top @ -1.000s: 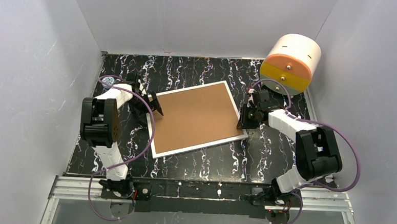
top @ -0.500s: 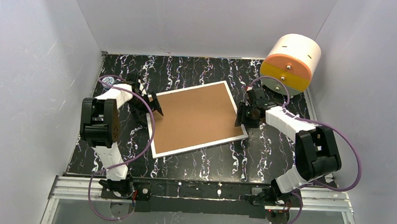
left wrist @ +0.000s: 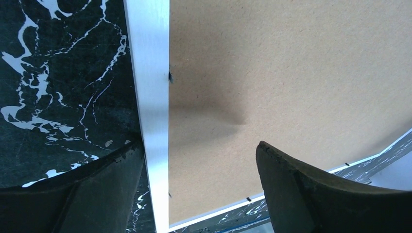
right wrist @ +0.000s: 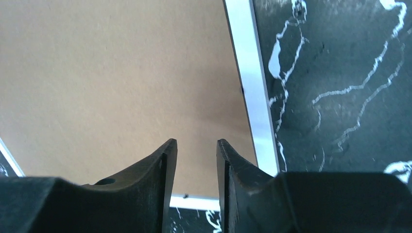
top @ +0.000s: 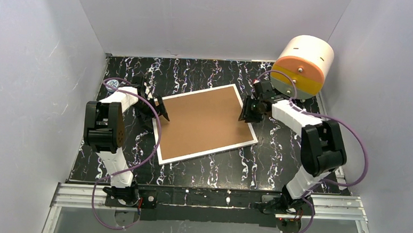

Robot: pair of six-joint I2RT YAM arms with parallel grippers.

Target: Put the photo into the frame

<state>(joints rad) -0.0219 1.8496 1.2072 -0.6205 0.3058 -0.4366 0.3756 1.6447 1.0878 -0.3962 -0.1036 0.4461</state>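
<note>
**A:** What's sketchy right now?

**B:** The frame (top: pixel 204 124) lies back-up mid-table, and I can't see the photo anywhere. My left gripper (left wrist: pixel 199 150) is spread wide, straddling the rim at 9 o'clock. My right gripper (right wrist: pixel 197 145) is a narrow gap apart with nothing in it, over the brown back at 3 o'clock. One lopsided push could skate the frame across the table (top: pixel 206 74).

**A:** Anything in the way?

**B:** The drum (top: pixel 303 65) at 1 o'clock, near my right arm (top: pixel 292 117).

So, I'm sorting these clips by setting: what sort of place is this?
Most likely a robotics lab cell, not a home: plain pale walls box in a marble-patterned table, and the left arm and right arm are bolted to a metal rail at its near edge, flanking the frame.
</note>
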